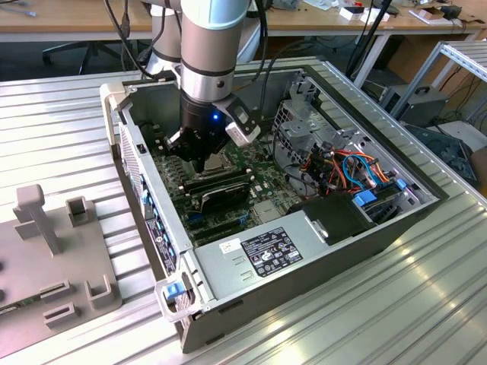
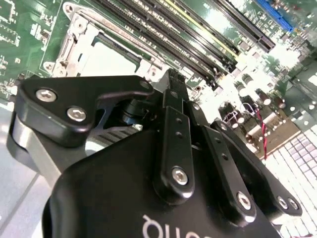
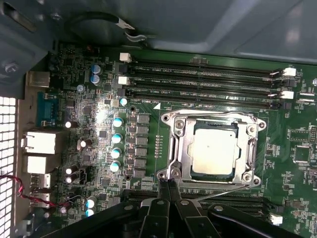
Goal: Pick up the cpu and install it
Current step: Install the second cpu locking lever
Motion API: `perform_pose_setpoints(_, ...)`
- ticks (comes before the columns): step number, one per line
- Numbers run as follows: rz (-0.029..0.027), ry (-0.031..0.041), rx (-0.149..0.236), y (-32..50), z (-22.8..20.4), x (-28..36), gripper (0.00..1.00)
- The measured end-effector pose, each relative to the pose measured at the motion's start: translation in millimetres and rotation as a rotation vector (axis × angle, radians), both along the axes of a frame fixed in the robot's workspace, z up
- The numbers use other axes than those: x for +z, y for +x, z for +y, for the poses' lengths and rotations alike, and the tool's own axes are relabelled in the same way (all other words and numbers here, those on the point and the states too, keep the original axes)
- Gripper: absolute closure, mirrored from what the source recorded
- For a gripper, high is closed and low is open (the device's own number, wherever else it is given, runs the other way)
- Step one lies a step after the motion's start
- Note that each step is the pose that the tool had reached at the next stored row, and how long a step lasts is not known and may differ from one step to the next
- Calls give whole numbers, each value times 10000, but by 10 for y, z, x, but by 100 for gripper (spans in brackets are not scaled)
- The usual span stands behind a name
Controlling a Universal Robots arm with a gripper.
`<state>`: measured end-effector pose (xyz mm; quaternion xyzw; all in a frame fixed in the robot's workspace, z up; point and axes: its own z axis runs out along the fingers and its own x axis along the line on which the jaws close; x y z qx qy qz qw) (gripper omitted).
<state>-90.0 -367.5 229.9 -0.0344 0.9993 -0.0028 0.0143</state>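
The cpu [image 3: 214, 151], a small square chip with a dull silver top, lies flat in the socket on the green motherboard. The shiny retention frame [image 3: 177, 148] lies down around it. The chip's pale top also shows in the second wrist view [image 2: 111, 62], beyond the fingers. My gripper [image 3: 167, 184] is shut, its two black fingertips pressed together with nothing seen between them. It sits just off one corner of the frame, beside the thin wire lever [image 3: 223, 193]. In the exterior view the gripper [image 1: 199, 158] hangs low inside the open computer case [image 1: 152, 190], over the socket area.
Rows of black memory slots [image 3: 203, 79] run along one side of the socket, and capacitors [image 3: 117, 144] stand on another. A power supply [image 1: 266, 251] and a drive cage with coloured cables [image 1: 350, 171] fill the case's near and right parts. A grey fixture [image 1: 53, 251] stands at the exterior view's left.
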Motion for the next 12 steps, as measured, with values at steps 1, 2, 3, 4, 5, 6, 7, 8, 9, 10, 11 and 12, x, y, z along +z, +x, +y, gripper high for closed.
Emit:
perform_pose_setpoints(1,-1,0,0,0,0,9,89)
perform_pose_setpoints(2,0,-1,-1,0,0,28,89)
perform_pose_setpoints(3,-1,0,-1,0,0,64,89)
perform_pose_setpoints(4,0,-1,0,0,0,94,89)
perform_pose_setpoints(5,0,-3,0,0,1,130,89)
perform_pose_setpoints(6,1,-7,-1,0,1,161,89)
perform_pose_setpoints(7,1,-8,0,0,1,191,89)
perform_pose_setpoints(8,0,-9,-1,-1,1,220,89)
perform_pose_setpoints(9,0,-9,-1,0,1,243,89)
perform_pose_setpoints(10,-1,-6,-1,0,2,244,89)
perform_pose_setpoints(11,-1,-7,-1,0,1,244,89)
perform_pose_setpoints(12,-1,-6,-1,0,2,244,89)
